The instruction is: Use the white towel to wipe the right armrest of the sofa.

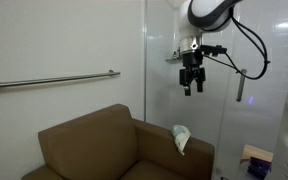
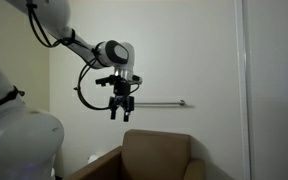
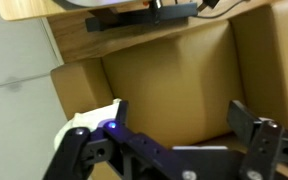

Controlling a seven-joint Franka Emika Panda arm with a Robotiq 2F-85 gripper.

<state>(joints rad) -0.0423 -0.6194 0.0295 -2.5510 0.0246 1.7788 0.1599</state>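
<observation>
The white towel (image 1: 181, 137) lies crumpled on one armrest (image 1: 189, 150) of the brown sofa (image 1: 89, 140). My gripper (image 1: 191, 88) hangs open and empty in the air, well above that armrest and the towel. In an exterior view the gripper (image 2: 120, 110) is high above the sofa back (image 2: 159, 150), and the towel is out of view. In the wrist view the open jaws (image 3: 181, 112) frame the brown sofa cushion (image 3: 174, 80). A white patch (image 3: 87, 120) at the left, partly behind the gripper body, looks like the towel.
A metal grab bar (image 1: 54, 79) runs along the wall behind the sofa, also seen in an exterior view (image 2: 162, 103). A pale panel edge (image 1: 224, 110) stands beside the armrest. A wooden object (image 1: 255, 156) sits low beside the sofa. Wooden furniture (image 3: 44, 12) lies beyond it.
</observation>
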